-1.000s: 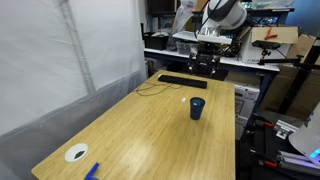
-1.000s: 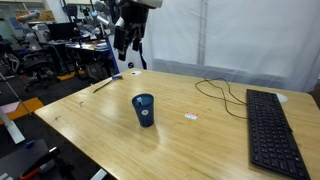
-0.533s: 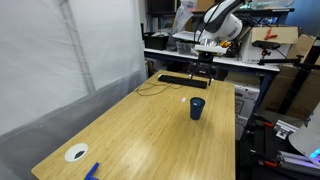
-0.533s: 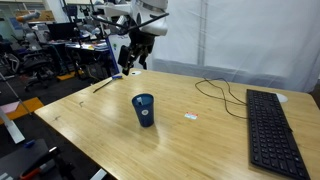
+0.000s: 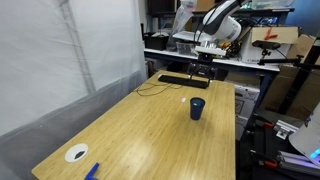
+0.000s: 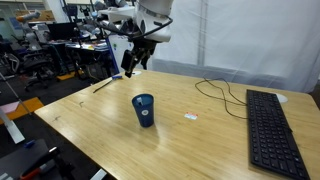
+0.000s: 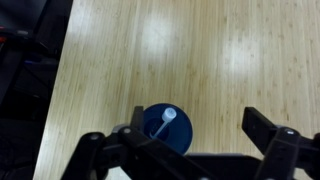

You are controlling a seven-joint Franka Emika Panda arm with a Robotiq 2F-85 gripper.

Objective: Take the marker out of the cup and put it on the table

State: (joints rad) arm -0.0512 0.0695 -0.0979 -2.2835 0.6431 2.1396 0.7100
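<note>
- Since a second ago the gripper has come down a little, with hardly any sideways move. The cup itself has not shifted.
- Judged from this, the step in hand is the approach. Nothing of the task is done yet, and the marker (image 7: 164,124) is untouched.
- The marker stands inside the cup (image 7: 166,140), leaning, with its whitish end just below the rim. It shows clearly only in the wrist view.
- In both exterior views the gripper (image 5: 203,68) is in the air, well apart from the cup (image 5: 197,108) and high over the cup's part of the table.
- The pincer (image 7: 190,128) is spread wide, wider than the cup's mouth, gripping nothing and touching nothing.
- The next move likely calls for coming in over the cup, centring on the whitish tip, descending, and narrowing onto the thin stick without knocking the cup over.
</note>
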